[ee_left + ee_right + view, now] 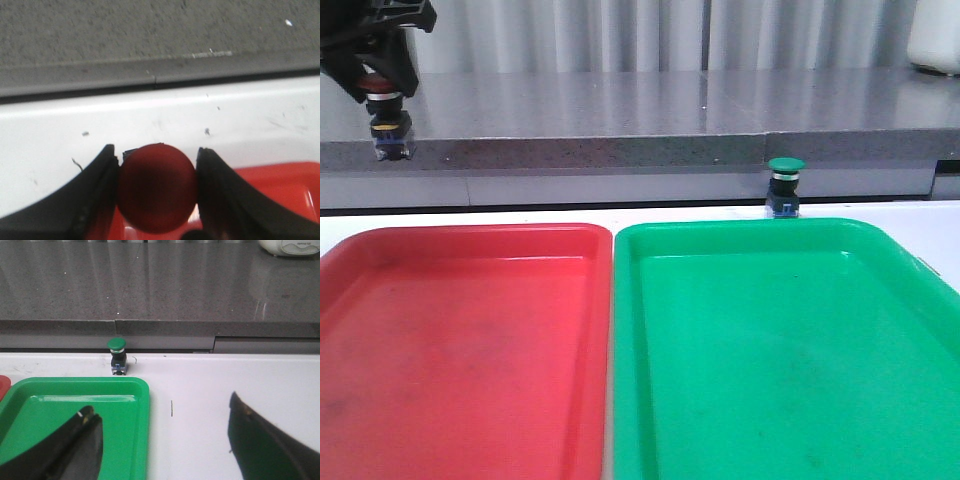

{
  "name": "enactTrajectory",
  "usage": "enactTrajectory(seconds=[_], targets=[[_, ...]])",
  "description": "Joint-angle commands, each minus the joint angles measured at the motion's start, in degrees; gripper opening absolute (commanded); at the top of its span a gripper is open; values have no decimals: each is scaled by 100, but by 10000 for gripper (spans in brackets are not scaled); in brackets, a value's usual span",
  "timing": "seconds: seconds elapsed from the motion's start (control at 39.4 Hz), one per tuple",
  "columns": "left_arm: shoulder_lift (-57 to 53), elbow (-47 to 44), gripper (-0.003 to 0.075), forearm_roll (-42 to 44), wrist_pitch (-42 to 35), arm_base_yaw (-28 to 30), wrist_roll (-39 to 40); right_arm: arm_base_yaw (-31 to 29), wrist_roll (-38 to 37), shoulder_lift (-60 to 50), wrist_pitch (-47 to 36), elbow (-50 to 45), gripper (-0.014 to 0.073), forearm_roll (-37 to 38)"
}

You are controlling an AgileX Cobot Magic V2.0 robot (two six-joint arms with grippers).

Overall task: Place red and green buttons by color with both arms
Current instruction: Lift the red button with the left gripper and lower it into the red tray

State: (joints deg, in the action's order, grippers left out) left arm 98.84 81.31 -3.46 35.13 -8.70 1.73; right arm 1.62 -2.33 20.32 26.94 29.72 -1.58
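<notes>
- The dark red mushroom-cap push button [156,187] is clamped between the two black fingers of the left pincer [382,88], raised in the air above the far left corner of the red plastic tray [460,350].
- The green-capped push button [785,186] stands upright on the white desk [225,385], just behind the green plastic tray [790,350].
- The right pincer [165,440] is spread wide, holding nothing, near that tray's edge.

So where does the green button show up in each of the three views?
Front view: green button standing on the white table just behind the green tray.
Left wrist view: not in it.
Right wrist view: green button beyond the green tray's far rim.
Shared landmark: the green tray.
</notes>
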Motion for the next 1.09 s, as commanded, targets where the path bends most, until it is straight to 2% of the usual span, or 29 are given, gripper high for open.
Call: enactTrajectory(seconds=[0.0, 0.23, 0.36, 0.51, 0.68, 0.96, 1.07], targets=[[-808, -672, 64, -51, -527, -257, 14, -44, 48, 82, -415, 204, 545, 65], [-1566, -2200, 64, -434, -667, -869, 14, -44, 48, 82, -415, 204, 545, 65], [-1657, -2784, 64, -563, -1025, -1142, 14, -44, 48, 82, -415, 204, 545, 65], [-1645, -3235, 64, -563, -1380, -1354, 14, -44, 48, 82, -415, 204, 545, 65], [-1645, -3297, 73, -727, -1319, -1365, 14, -44, 48, 82, -415, 204, 545, 65], [-1535, -3297, 287, -849, -1106, -1365, 14, -44, 48, 82, -415, 204, 545, 65], [-1525, -3297, 393, -849, -1106, -1365, 14, -44, 48, 82, -415, 204, 545, 65]])
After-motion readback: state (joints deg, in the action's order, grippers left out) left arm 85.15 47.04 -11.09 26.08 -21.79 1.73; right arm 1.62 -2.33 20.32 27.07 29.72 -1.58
